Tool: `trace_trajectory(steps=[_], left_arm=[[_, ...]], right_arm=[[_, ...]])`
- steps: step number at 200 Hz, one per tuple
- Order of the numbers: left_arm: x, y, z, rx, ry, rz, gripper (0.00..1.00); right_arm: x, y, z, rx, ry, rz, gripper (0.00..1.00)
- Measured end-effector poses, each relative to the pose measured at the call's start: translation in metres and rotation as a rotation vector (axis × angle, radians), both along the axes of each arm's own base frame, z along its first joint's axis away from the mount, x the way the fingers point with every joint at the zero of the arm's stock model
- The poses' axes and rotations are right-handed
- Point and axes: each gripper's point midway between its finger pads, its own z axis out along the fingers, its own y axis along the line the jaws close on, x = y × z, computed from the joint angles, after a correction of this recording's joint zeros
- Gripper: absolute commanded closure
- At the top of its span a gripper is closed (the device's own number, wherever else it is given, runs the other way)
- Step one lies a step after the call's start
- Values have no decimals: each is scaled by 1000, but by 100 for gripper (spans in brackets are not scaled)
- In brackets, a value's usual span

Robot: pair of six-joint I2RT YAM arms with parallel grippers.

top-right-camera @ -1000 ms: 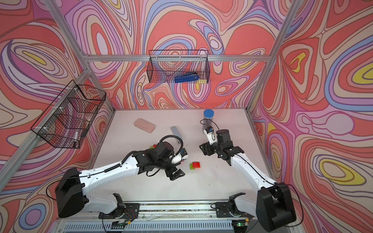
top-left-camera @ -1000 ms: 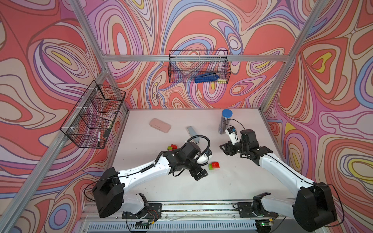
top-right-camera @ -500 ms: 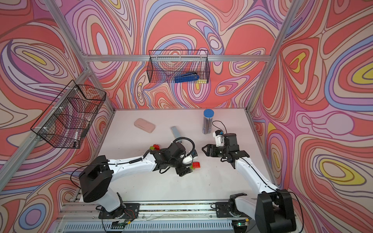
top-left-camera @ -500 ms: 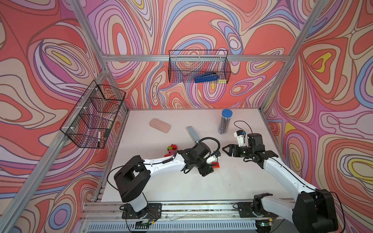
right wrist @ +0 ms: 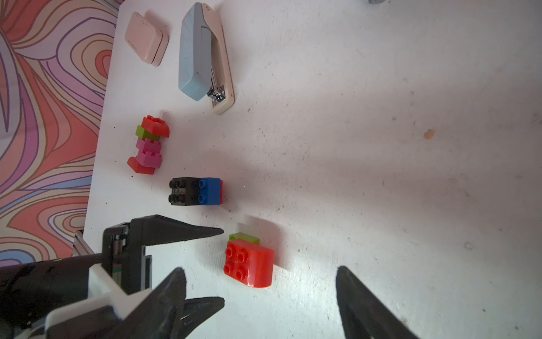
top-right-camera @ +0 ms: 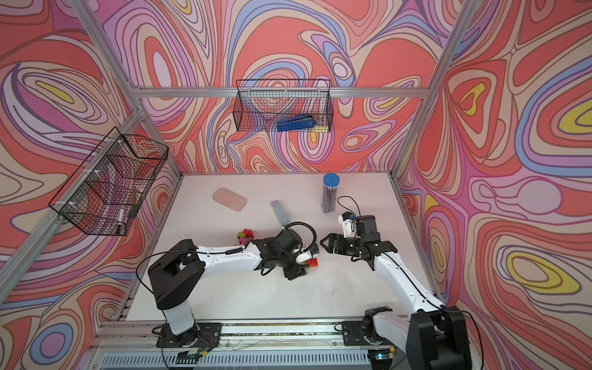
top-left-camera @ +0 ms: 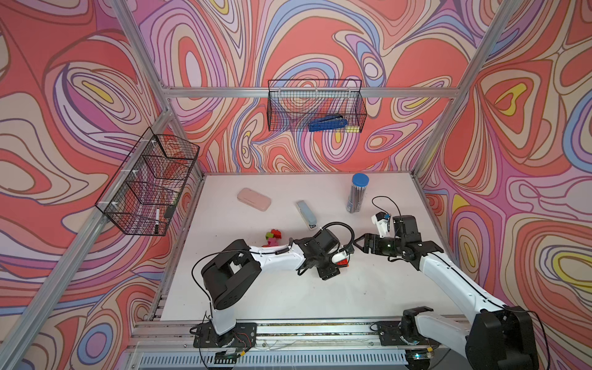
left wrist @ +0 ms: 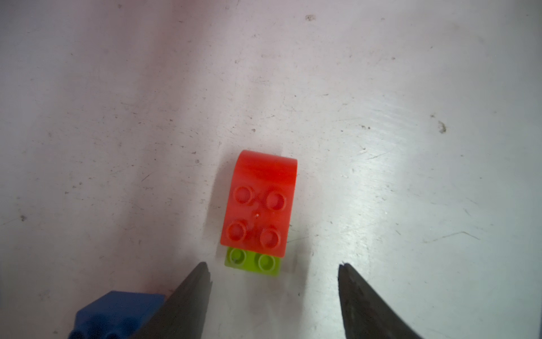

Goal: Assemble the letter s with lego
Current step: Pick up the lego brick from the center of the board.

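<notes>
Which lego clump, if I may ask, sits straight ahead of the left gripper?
The red brick on a lime green one; the black-and-blue clump lies beside the left gripper, the pink stack farther off.

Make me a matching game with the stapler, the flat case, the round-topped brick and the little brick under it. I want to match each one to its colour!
Things:
1. stapler
2. flat case
3. round-topped brick
4. little brick under it

Colours:
a. lime green
b. grey-blue
c. red
d. pink

Pairs: 1-b, 2-d, 3-c, 4-a.
</notes>
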Motion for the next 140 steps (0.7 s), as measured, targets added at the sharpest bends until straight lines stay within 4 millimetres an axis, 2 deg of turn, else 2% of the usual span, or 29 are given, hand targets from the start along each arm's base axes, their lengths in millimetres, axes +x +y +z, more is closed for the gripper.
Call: trace_trajectory(steps=[28, 102, 140], left_arm=[[4, -5, -4, 0, -14, -13, 36], [9, -11, -15, 14, -32, -41, 63], [9, -11, -15, 17, -37, -50, 72]], right_arm=[[-1, -1, -1, -4, 4, -2, 16], [-1, -2, -3, -13, 13, -9, 15], [0, -3, -4, -16, 15, -12, 14]])
